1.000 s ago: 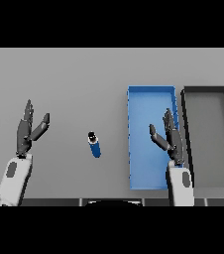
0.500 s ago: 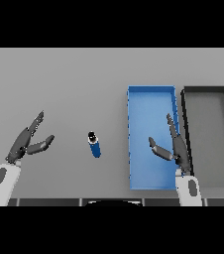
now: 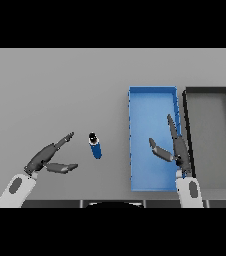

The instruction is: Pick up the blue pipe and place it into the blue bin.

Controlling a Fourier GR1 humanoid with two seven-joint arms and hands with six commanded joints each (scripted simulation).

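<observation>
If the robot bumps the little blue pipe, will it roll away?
Probably. The blue pipe looks round and lies on its side on the flat grey table, so a nudge could roll it. It looks small and stiff, likely light for the open left hand.

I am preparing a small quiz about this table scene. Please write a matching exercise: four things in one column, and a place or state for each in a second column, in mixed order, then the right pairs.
Things:
1. blue pipe
2. blue bin
3. black bin
4. left hand

Descriptions:
A. farthest right on the table
B. open, left of the pipe
C. lying on the table between the hands
D. under the right hand

Pairs: 1-C, 2-D, 3-A, 4-B
</observation>
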